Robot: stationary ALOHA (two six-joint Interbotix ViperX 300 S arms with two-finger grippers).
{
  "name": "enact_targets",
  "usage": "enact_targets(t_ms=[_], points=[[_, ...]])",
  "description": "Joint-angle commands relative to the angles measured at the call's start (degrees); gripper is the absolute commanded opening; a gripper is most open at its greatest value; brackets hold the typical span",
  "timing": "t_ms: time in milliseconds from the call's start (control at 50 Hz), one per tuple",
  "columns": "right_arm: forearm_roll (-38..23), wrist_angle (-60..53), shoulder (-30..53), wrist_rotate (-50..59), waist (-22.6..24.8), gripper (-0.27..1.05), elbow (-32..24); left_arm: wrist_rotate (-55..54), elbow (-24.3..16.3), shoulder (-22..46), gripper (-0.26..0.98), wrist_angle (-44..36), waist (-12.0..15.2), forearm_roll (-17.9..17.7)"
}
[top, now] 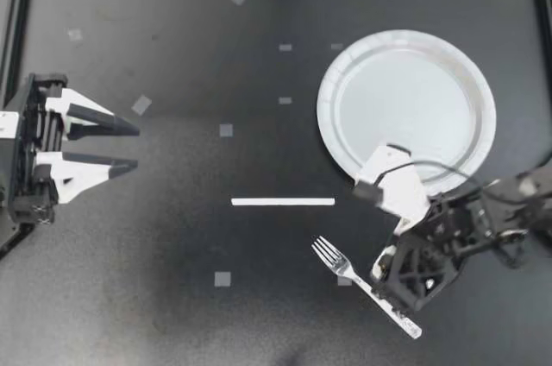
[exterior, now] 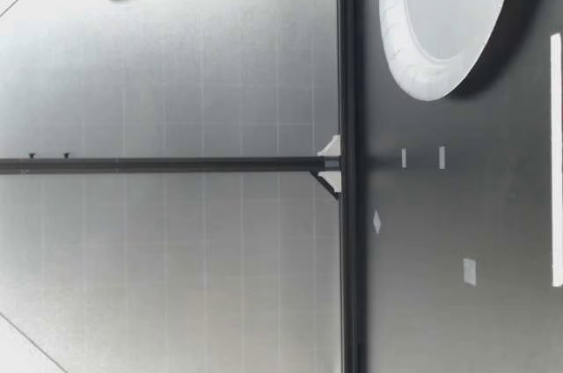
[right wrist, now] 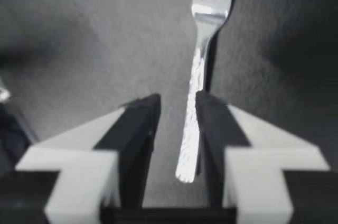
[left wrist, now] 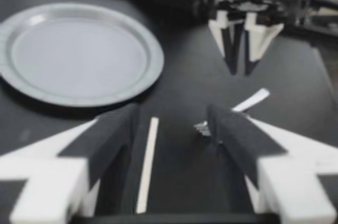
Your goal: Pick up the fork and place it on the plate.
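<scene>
- The table (top: 172, 297) is lying mostly bare between my left gripper (top: 136, 147) at the left edge and the white strip (top: 283, 202) mid-table, so there's plenty of room there.
- The plate (top: 326, 111) is sitting far right, close to the right edge.
- The fork (top: 345, 273) is lying flat, just on the near side of the plate.
- My right gripper (top: 390, 287) is above the fork's handle, fingers (right wrist: 138, 123) narrowly apart, not clamping.
- The left gripper is gaping wide, empty.

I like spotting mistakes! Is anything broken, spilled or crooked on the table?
Nothing stands out. The plate lies flat, whole and empty. The fork lies flat on the table beside it, slantwise but unbent, its handle below the open jaws of my right gripper. Nothing is spilled.
</scene>
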Motion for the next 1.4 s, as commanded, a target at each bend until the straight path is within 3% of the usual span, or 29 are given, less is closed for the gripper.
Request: enact_targets(t_ms=[0,160,540,1380], points=[[-0.18,0.0,2.11,0.62,1.14,0.42,-2.37,0.88,-0.26,0.18,0.53,-0.7,0.18,0.09],[-0.44,0.97,8.0,0.53,1.76,0.42,-4.66,2.11,0.18,-0.26,0.53,-0.79,0.18,0.09],[-1.41,0.62,12.92,0.62,1.67,0.42,-7.38,2.37,0.44,-0.53,0.53,-0.7,0.18,0.18],[-1.49,0.53,15.12,0.7,1.67,0.4,-7.65,1.85,1.67,-3.25,0.53,-0.53,-1.14,0.09]])
